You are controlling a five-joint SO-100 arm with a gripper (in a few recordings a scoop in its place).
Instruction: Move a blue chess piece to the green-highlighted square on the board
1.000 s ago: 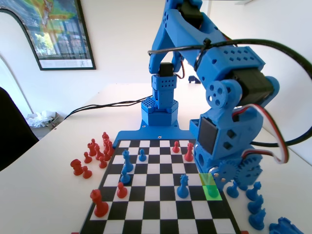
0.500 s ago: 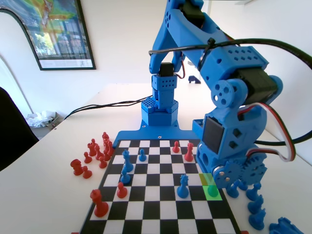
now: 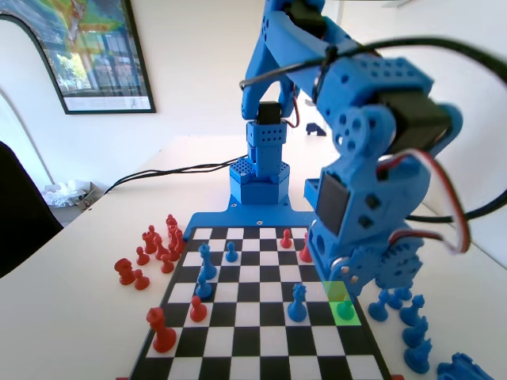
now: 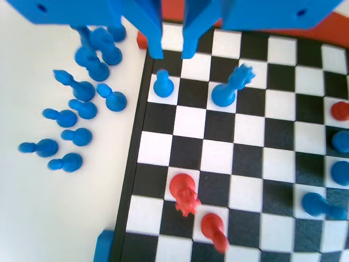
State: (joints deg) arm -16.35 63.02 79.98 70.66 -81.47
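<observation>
Blue plastic pawn (image 4: 162,83), round-headed, stands upright on the bright lime-green highlighted square (image 3: 342,301) at the right edge of the black-and-white checkered board (image 3: 238,348) in the fixed view. The tool (image 4: 172,53) hangs just above it, jaws slightly parted and empty, the pawn lying slightly left of the gap in the wrist view. Compared with a second ago, the arm has swung leftward and lifted; the pawn is unmoved.
</observation>
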